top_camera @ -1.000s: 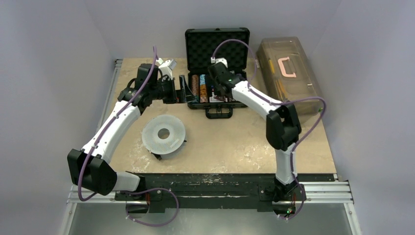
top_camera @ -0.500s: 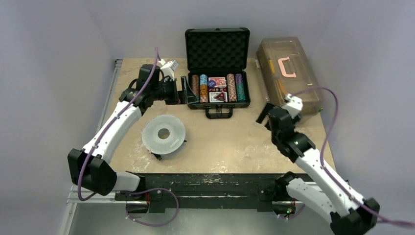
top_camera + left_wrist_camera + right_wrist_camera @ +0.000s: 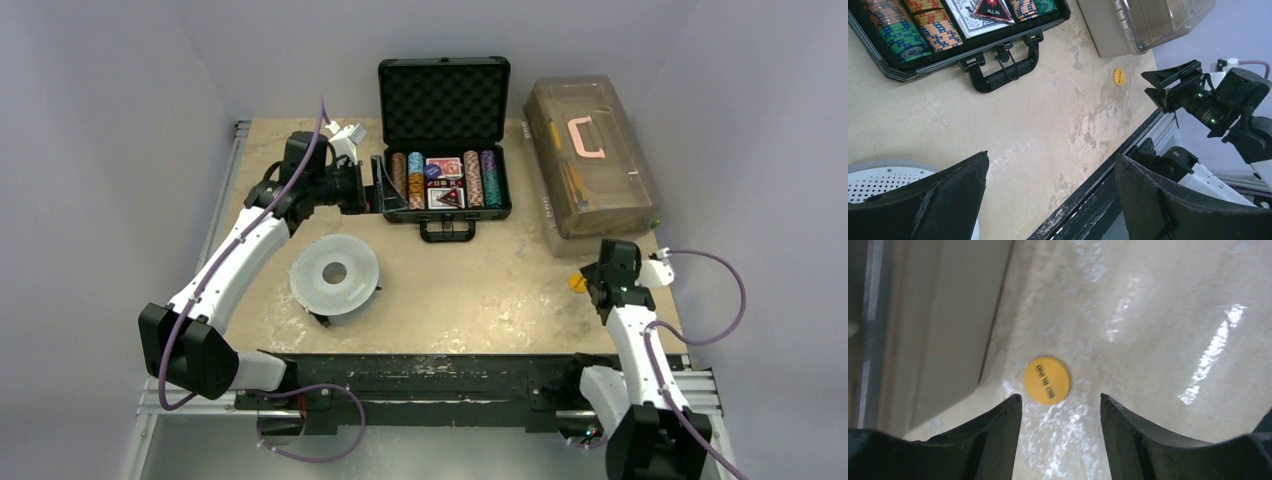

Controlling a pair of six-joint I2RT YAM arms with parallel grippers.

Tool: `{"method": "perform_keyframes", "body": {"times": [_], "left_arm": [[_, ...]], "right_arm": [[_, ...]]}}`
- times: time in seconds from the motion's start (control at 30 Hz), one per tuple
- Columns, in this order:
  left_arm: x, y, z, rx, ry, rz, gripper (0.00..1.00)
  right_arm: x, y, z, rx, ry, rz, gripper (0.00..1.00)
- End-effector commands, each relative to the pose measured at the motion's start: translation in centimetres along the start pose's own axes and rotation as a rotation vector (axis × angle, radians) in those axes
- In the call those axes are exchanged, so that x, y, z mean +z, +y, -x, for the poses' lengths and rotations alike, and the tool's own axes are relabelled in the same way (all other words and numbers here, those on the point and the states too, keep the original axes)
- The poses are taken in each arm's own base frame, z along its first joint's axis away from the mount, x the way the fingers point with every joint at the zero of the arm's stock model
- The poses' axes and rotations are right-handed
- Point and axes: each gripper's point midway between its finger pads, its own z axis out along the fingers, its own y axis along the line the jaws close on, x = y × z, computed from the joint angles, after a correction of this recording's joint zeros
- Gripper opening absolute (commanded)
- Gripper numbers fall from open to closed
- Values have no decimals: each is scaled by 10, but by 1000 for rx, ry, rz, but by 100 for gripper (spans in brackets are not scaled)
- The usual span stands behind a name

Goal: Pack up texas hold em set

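The texas hold em set's black briefcase (image 3: 499,211) lies open at the back middle, foam lid (image 3: 444,95) upright, with rows of coloured chips (image 3: 415,180) and a red and a blue-and-white card deck (image 3: 445,167) inside. It also shows in the left wrist view (image 3: 878,67). A yellow round "BIG BLIND" button (image 3: 577,283) lies on the table at the right, also in the wrist views (image 3: 1119,76) (image 3: 1047,380). My right gripper (image 3: 1060,402) is open and empty just above and short of the button. My left gripper (image 3: 383,187) is open and empty by the case's left side.
A translucent brown toolbox (image 3: 590,170) with a pink handle stands at the back right, close behind the button. A large grey-white disc (image 3: 335,272) lies left of centre. The black front rail (image 3: 450,365) runs along the near edge.
My right arm has swung away from the briefcase to the right front of the table and now hovers over the yellow button. The left arm has not moved.
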Motion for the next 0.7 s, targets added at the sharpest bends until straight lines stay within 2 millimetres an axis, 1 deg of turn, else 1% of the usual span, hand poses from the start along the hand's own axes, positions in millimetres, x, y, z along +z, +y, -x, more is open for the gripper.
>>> {"method": "perform_keyframes", "body": {"times": [0.0, 0.03, 0.07, 0.13, 0.2, 0.27, 0.33, 0.43, 0.53, 0.67], "left_arm": [[0, -7, 6, 21, -23, -28, 93], [0, -7, 6, 19, -20, -27, 93], [0, -7, 6, 18, -17, -28, 93], [1, -9, 5, 16, -12, -36, 93], [0, -11, 6, 14, -12, -44, 93], [1, -11, 5, 11, -9, -48, 93], [1, -11, 5, 7, -7, -49, 93], [2, -11, 5, 5, -5, -53, 93], [2, -11, 5, 4, -6, -52, 93], [3, -9, 5, 1, -2, -50, 93]], "right_arm": [[26, 1, 11, 194, 29, 50, 51], [32, -5, 16, 212, 22, 31, 48], [39, -11, 20, 219, 18, 8, 43], [54, -21, 26, 237, 23, -21, 37], [66, -15, 27, 239, 45, 43, 32], [72, -7, 23, 224, 81, 82, 30], [76, -3, 15, 189, 121, 104, 26], [78, -6, 4, 180, 142, 114, 21], [76, -7, -10, 185, 191, 129, 21], [79, -10, -18, 171, 219, 124, 21]]}}
